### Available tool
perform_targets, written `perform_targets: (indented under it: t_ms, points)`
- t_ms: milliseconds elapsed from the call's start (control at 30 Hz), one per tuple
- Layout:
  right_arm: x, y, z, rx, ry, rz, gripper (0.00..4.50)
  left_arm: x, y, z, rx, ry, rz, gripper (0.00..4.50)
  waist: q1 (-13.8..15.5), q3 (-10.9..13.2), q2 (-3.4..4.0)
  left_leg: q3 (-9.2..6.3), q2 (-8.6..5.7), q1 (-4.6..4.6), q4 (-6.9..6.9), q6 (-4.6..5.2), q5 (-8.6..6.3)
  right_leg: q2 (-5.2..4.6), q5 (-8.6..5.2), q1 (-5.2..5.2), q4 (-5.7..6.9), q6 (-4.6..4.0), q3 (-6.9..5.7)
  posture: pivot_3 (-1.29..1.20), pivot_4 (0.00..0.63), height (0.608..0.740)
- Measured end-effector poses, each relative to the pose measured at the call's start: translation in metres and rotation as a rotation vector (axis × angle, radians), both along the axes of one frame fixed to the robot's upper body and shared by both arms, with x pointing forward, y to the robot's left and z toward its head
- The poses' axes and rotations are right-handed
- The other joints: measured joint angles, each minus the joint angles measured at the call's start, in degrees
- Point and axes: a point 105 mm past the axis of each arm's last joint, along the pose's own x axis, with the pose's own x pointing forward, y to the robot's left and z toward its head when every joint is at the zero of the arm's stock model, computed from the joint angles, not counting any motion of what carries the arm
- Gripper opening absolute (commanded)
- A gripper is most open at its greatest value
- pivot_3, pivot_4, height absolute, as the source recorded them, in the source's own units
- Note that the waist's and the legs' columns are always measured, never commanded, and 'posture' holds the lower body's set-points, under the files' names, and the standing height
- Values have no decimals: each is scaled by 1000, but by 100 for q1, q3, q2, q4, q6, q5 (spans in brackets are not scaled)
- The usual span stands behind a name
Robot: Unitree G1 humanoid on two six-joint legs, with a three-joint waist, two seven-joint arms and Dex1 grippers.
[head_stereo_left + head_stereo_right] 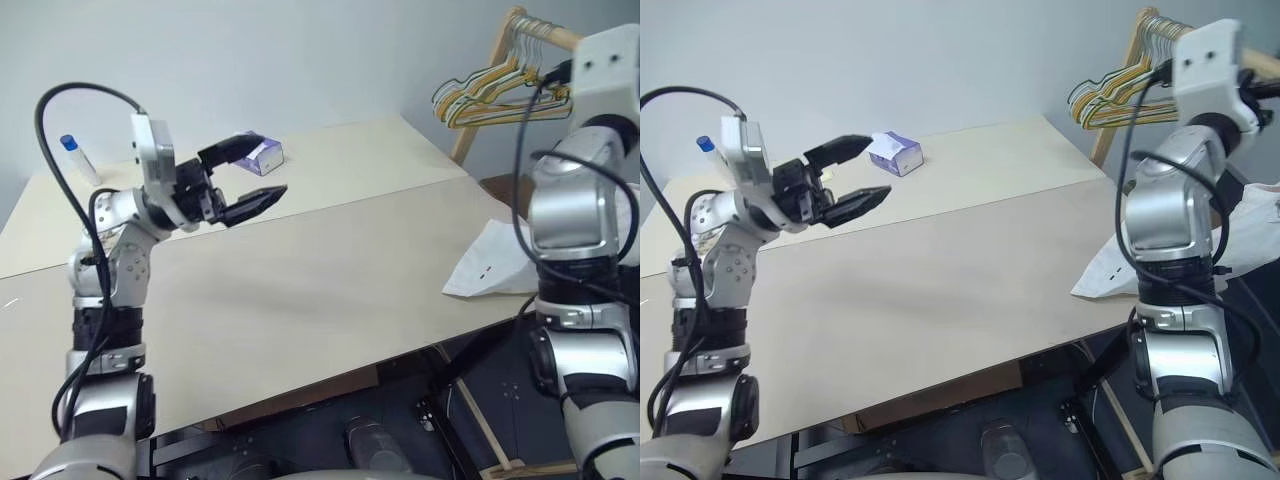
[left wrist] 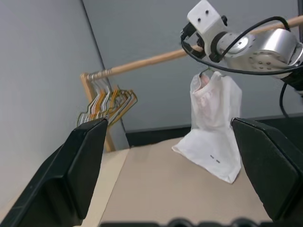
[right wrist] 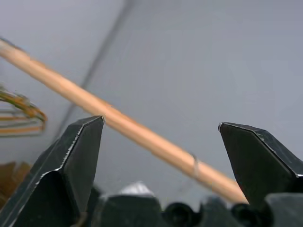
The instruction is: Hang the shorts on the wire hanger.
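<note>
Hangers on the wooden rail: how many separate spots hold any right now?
2. A bunch of coloured hangers sits near the rail's post end; one wire hanger hooks further along it, carrying the shorts. The bunch's own number can't be told.

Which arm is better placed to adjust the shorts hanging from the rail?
Right. Its open claw is up at the wooden rail, beside the wire hanger carrying the shorts. The left claw, also open, is across the table, near the tissue box.

Soft, even, cool light; faint shadows, near fingers [image 3: 75, 161] blurred.
</note>
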Motion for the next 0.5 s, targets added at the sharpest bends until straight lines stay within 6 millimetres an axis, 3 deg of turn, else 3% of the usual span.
perform_targets:
  t_ms: [100,267,500]
  points:
    - [11,23,-16,-91,110,166,4483,-3,10,-10,7,52,45,4500,83,4,-14,-6,-1,4,1,0,0,2,0,2,1,0,-1,-89,0,740]
    - [26,60,-63,-154,355,460,4483,-8,26,-33,61,127,134,4500,260,9,-25,-8,-3,5,1,0,0,2,0,4,1,0,-3,-69,0,740]
    - [10,109,-127,-298,602,790,4483,-22,40,-65,95,230,229,4500,679,22,-50,-3,-2,-2,0,3,-2,2,1,-6,0,-4,-6,33,0,740]
